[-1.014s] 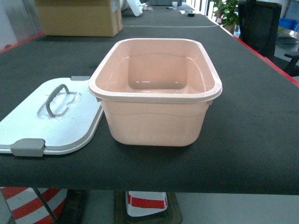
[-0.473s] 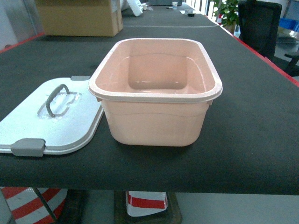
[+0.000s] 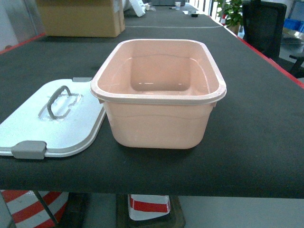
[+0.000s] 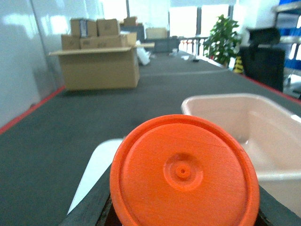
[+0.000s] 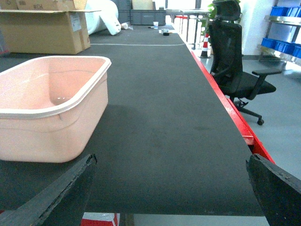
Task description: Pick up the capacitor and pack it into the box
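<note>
The box (image 3: 159,95) stands open and empty on the black table (image 3: 256,133), its white lid (image 3: 54,121) lying flat just to its left, touching or nearly touching the box wall. No arm shows in the head view. In the left wrist view an orange disc-shaped face fills the lower foreground: this looks to be the capacitor (image 4: 183,174), seen end-on and very close to the camera, sitting between the dark fingers of the left gripper (image 4: 183,207), which appears closed on it, with the box rim beyond and to the right. The right gripper (image 5: 171,188) hangs wide open with nothing between its fingers, low at the table's near edge beside the box. By these pictures the pick seems done and the packing is not: nothing lies in the box yet. What remains is to carry the capacitor over the rim, let it go inside, and perhaps refit the lid.
</note>
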Robot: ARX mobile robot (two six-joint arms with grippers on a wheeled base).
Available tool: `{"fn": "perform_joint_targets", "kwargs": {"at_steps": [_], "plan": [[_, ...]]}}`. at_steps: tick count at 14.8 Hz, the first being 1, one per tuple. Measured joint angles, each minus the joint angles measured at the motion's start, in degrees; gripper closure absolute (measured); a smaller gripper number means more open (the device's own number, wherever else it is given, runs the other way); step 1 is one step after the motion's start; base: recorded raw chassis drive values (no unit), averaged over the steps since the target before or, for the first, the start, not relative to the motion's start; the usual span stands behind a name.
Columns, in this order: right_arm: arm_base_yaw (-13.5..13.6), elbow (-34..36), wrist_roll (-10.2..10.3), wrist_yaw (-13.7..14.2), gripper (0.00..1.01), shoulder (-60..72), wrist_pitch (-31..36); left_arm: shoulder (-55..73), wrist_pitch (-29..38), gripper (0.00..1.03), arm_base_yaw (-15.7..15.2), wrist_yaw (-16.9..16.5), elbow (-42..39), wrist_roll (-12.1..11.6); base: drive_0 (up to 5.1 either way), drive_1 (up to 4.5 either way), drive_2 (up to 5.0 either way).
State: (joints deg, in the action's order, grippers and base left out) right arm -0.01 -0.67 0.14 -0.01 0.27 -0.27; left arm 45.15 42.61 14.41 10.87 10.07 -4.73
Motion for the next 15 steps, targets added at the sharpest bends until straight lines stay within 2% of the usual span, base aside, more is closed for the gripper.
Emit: {"fn": "perform_joint_targets", "kwargs": {"at_steps": [2,3,5,10,11,13,15], "plan": [[0.0,0.0,0.0,0.0,0.03,0.0,0.0,18.6,12.1,0.59,3.6,0.1,11.9,-0.5,0.0,0.0,0.0],[0.0,0.0,0.0,0.0,0.03,0.0,0.0,29.2,12.6,0.59,5.4,0.2,20.1,-0.5,0.0,0.0,0.0],[0.0,0.0,0.0,0.0,0.03,0.0,0.0,37.9,10.6,0.59,6.7,0.7,26.7,-0.3,0.0,0.0,0.0],[0.0,0.0,0.0,0.0,0.03,0.0,0.0,48.3,7.4,0.59,8.5,0.9,34.9,-0.1,0.0,0.0,0.0],[0.0,0.0,0.0,0.0,0.03,0.0,0.0,53.6,6.1,0.59,9.5,0.7,39.7,0.0,0.0,0.0,0.0],[0.0,0.0,0.0,0.0,0.03,0.0,0.0,62.4,4.4,0.37,11.3,0.3,49.2,0.2,0.0,0.0,0.0],[0.0,0.0,0.0,0.0,0.03,0.0,0.0,63.5,4.3,0.12,11.2,1.0,50.8,0.5,0.0,0.0,0.0]]}}
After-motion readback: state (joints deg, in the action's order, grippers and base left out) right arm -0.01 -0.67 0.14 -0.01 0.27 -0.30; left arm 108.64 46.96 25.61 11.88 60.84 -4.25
